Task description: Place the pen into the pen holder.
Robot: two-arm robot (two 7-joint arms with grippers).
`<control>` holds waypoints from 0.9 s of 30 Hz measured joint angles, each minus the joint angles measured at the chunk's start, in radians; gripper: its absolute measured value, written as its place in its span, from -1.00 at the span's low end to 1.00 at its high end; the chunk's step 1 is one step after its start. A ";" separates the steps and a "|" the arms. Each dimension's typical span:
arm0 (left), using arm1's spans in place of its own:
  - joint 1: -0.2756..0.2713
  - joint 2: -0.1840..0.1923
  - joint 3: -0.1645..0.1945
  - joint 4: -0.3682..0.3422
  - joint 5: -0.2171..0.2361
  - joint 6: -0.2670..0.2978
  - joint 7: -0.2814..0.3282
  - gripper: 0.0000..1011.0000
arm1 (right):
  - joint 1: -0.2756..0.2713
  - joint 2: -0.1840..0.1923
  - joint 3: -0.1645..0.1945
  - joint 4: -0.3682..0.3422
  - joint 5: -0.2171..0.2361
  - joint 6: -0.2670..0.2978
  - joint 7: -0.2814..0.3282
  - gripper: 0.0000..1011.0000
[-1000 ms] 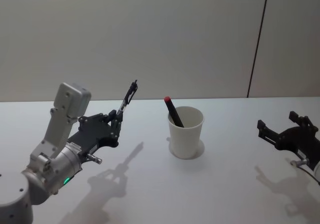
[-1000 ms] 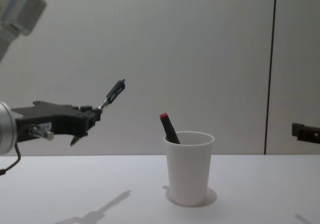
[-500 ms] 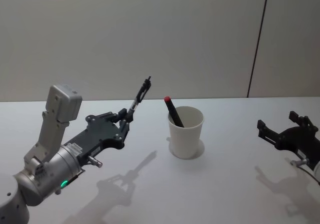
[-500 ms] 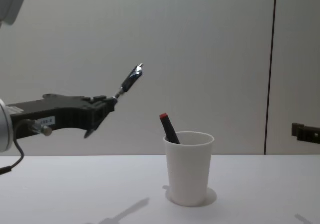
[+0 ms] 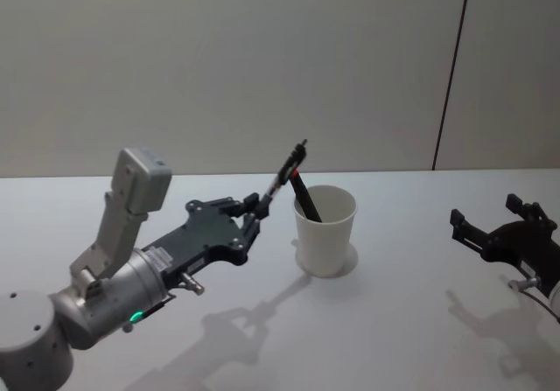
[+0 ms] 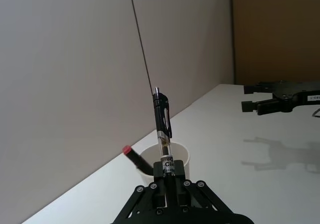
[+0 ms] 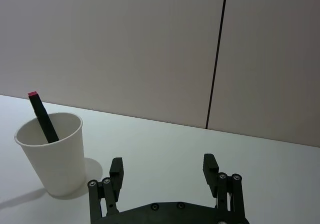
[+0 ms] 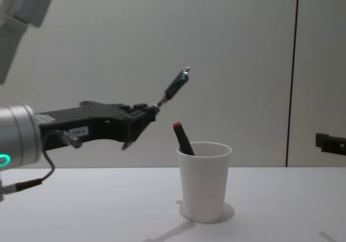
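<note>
**A:** Head view: we're gripping the pen (image 5: 284, 171) w/ the left gripper (image 5: 254, 209), fingers clamped on its lower end. The pen's tilting up & rightward toward the pen holder (image 5: 325, 233).

**B:** Pen inside yet?

**A:** No. We're holding it in the air, w/ its upper end near the cup's left rim and higher than it. The holder's standing upright on the table (image 5: 394, 321), w/ a red-capped marker (image 5: 304, 194) leaning inside.

**B:** Right gripper (image 5: 483, 213)?

**A:** We're seeing it hovering at the table's right side, fingers apart, well apart from the cup.

Grey wall (image 5: 175, 59), dark seam (image 5: 451, 67), white table (image 5: 394, 321)
</note>
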 joint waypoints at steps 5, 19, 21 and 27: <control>-0.021 -0.017 0.011 0.022 0.014 -0.004 -0.029 -0.75 | 0.000 0.000 0.000 0.000 0.000 0.000 0.000 0.98; -0.081 -0.076 0.050 0.081 0.054 -0.010 -0.082 -0.75 | 0.000 0.000 0.000 0.000 0.000 0.000 0.000 0.98; -0.085 -0.081 0.053 0.085 0.057 -0.010 -0.085 -0.75 | 0.000 0.000 0.000 0.000 0.000 0.000 0.000 0.98; -0.108 -0.106 0.069 0.109 0.069 -0.013 -0.095 -0.75 | 0.000 0.000 0.000 0.000 0.000 0.000 0.000 0.98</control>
